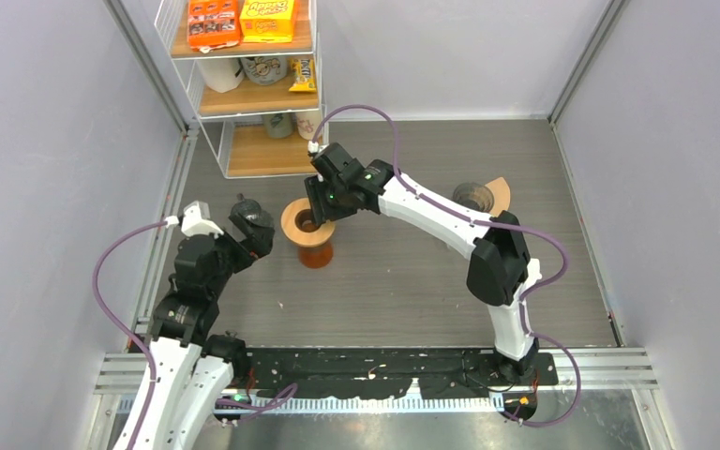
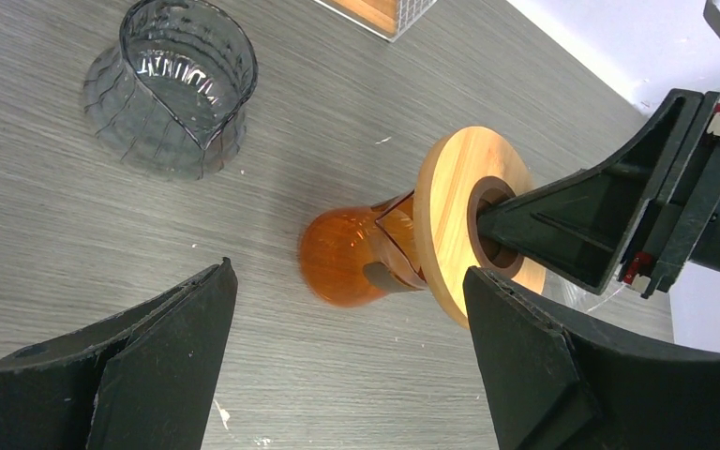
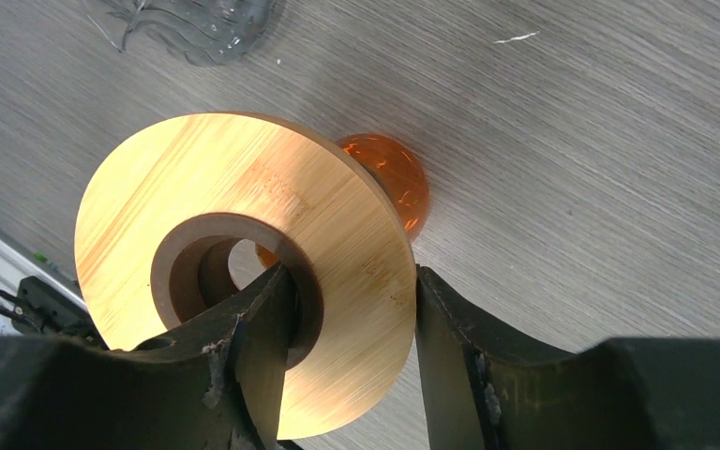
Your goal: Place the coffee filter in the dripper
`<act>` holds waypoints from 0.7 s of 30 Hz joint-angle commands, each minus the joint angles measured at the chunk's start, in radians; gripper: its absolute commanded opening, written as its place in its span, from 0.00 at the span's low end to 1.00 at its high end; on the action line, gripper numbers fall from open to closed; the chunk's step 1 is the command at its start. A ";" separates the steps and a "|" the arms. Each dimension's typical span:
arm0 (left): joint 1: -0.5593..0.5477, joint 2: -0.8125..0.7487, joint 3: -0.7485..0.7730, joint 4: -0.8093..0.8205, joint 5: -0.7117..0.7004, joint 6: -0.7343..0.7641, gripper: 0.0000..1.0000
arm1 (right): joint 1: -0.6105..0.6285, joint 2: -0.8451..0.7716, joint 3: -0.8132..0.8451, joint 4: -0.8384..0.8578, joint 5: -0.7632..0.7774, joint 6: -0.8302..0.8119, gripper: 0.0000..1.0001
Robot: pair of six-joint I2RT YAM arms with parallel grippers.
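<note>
Nearest, the left fingers point(image 2: 159, 366) stand spread and empty, just short of the one orange glass dripper point(image 2: 342, 258), as I take it. It stands on the desk point(image 1: 412, 272) with no filter in it, and the right fingers point(image 3: 244, 375) pinch its single wooden ring point(image 3: 244, 178), one inside the hole and one on the outer edge. Farther off are a grey glass vessel point(image 2: 169, 94) near the left fingers and a second grey glass vessel point(image 1: 472, 197) far right; the single tan coffee filter point(image 1: 501, 187) lies just beside it, well apart from the dripper, so I judge it has yet to be fetched and seated.
</note>
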 commanded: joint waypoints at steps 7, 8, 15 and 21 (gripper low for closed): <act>0.004 0.023 0.021 0.027 0.013 -0.004 0.99 | 0.007 0.034 0.048 0.057 0.067 -0.016 0.26; 0.004 0.026 0.020 0.030 0.017 -0.004 0.99 | 0.006 0.039 0.050 0.058 0.070 -0.015 0.26; 0.004 0.036 0.015 0.044 0.026 -0.004 0.99 | 0.008 0.057 0.049 0.058 0.068 -0.011 0.30; 0.004 0.045 0.015 0.046 0.030 -0.004 0.99 | 0.012 0.056 0.047 0.061 0.073 -0.008 0.36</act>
